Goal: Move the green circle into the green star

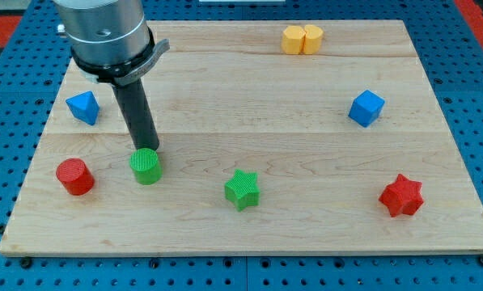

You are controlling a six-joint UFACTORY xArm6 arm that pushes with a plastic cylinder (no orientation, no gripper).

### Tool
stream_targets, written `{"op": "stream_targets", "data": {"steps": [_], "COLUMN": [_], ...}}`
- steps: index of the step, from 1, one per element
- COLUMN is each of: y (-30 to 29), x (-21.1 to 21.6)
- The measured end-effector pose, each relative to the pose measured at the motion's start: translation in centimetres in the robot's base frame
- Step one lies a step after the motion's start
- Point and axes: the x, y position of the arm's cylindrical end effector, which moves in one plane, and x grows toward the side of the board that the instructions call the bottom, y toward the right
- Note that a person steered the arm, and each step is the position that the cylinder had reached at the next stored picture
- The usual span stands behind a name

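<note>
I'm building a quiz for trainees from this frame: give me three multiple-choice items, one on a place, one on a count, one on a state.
1. My tip is at: A the green circle's top edge; B the red star; C the yellow blocks.
2. Blue blocks: A one; B two; C three.
3. Green circle and green star: A touching; B stacked; C apart.

Answers: 1 A, the rod ends just above the circle. 2 B, one at each side. 3 C, bare board lies between them.
</note>
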Motion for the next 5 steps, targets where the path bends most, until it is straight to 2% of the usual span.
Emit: {"op": "stream_targets", "data": {"steps": [1,2,3,4,5], "y": [-3.3,4.8,9.9,4.2,-0.1], "x": [1.5,4.2,4.7,6.2,11.2]}}
